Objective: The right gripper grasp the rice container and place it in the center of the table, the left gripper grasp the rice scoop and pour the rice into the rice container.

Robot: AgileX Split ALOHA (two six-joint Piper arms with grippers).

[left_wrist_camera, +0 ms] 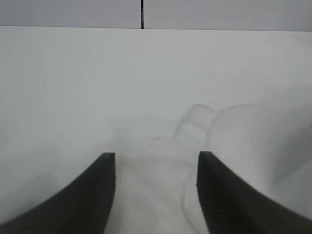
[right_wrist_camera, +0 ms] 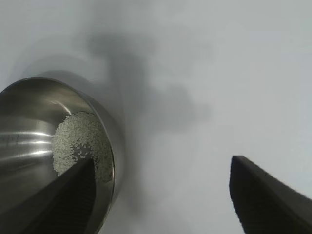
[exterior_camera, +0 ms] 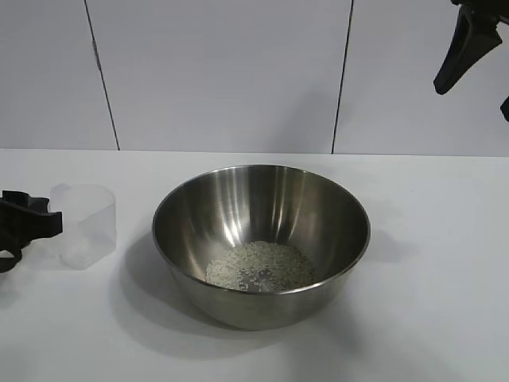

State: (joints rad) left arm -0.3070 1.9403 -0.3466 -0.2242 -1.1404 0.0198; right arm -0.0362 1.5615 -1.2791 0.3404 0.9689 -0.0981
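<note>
The rice container (exterior_camera: 261,239), a large polished steel bowl, stands upright near the middle of the table (exterior_camera: 429,318), slightly toward the near edge. The rice (exterior_camera: 259,267) lies as a low heap of white grains on the bowl's floor; the right wrist view shows the same heap against the inner wall (right_wrist_camera: 80,141). The rice scoop (exterior_camera: 83,224), a small translucent plastic cup, stands on the table at the left, well apart from the bowl, and appears empty. The left gripper (exterior_camera: 24,227) sits low at the left edge of the scene, just beside the scoop. In the left wrist view its fingers (left_wrist_camera: 97,195) stand spread, with the pale scoop (left_wrist_camera: 204,141) in front of and between them; the cup's outline is faint there, and contact cannot be confirmed from either view. The right gripper (exterior_camera: 477,56) hangs high at the far right, clear of the table and bowl. Its fingers (right_wrist_camera: 265,195) are spread wide and hold nothing, with the bowl's rim below one of them. Behind the table are plain white wall panels (exterior_camera: 215,72) with dark seams. No brand, label or legible writing is visible on the bowl, the scoop, the grippers or the panels.
</note>
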